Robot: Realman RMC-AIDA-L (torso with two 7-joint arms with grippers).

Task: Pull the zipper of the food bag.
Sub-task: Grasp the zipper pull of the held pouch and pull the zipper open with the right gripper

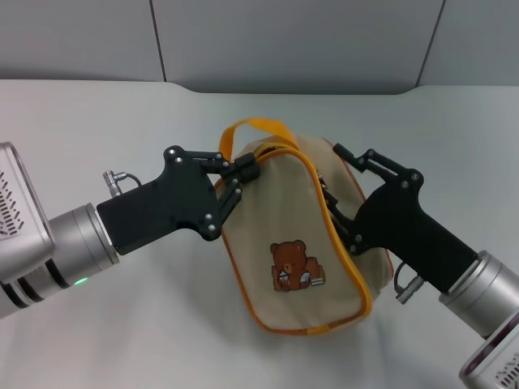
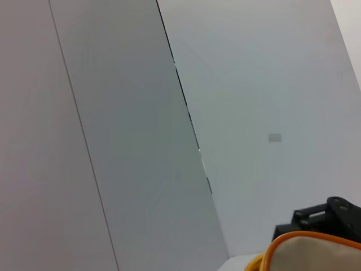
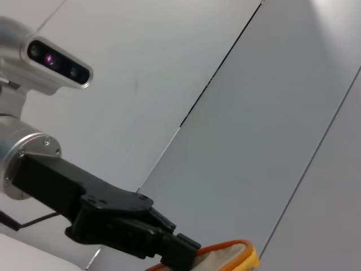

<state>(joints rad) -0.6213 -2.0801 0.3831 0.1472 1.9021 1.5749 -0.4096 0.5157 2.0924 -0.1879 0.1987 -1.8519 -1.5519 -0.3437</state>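
The beige food bag (image 1: 292,243), with orange piping, a bear patch and an orange loop handle (image 1: 253,128), lies tilted on the table between both arms. My left gripper (image 1: 246,172) is shut on the bag's top front edge, just under the handle. My right gripper (image 1: 328,194) reaches in from the right, its fingertips still open at the dark zip band between the two piping lines; the zipper (image 1: 324,185) runs there and its pull tab is hidden. The bag's corner (image 2: 316,251) shows in the left wrist view, and its edge (image 3: 228,254) in the right wrist view.
The white table (image 1: 97,121) runs back to a grey panelled wall (image 1: 284,40). The right wrist view shows my left arm's black gripper body (image 3: 121,223) and a silver camera head (image 3: 53,59). The left wrist view shows part of my right gripper (image 2: 330,217).
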